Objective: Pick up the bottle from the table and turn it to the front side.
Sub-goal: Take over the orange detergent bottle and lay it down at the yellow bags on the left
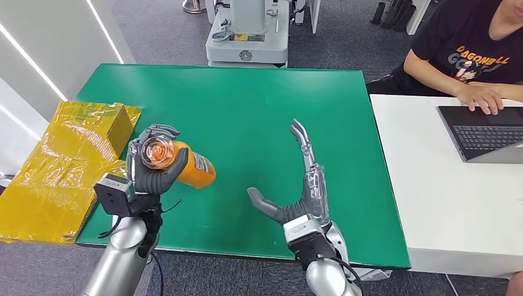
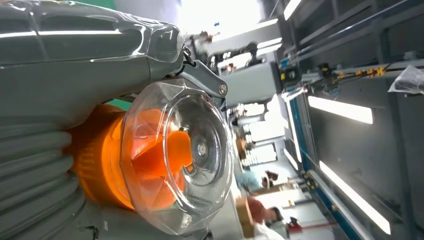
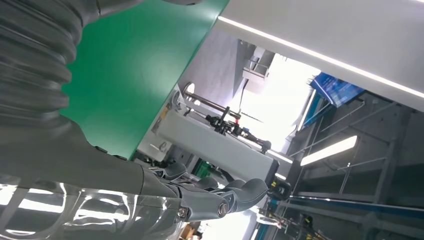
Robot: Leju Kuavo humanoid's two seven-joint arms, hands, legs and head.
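Green table [image 1: 259,111] serves as work surface; left hand [image 1: 154,166] wrapped round orange bottle [image 1: 185,165], lifted clear of table at its left side. Right hand [image 1: 302,191] spread, nothing held. Pickup judged done; turn to front judged left. Bottle long axis near-horizontal, clear cap [image 2: 175,155] toward left, base toward right

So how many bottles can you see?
1. The orange bottle is held in the left robot hand, lifted over the green table. No others show.
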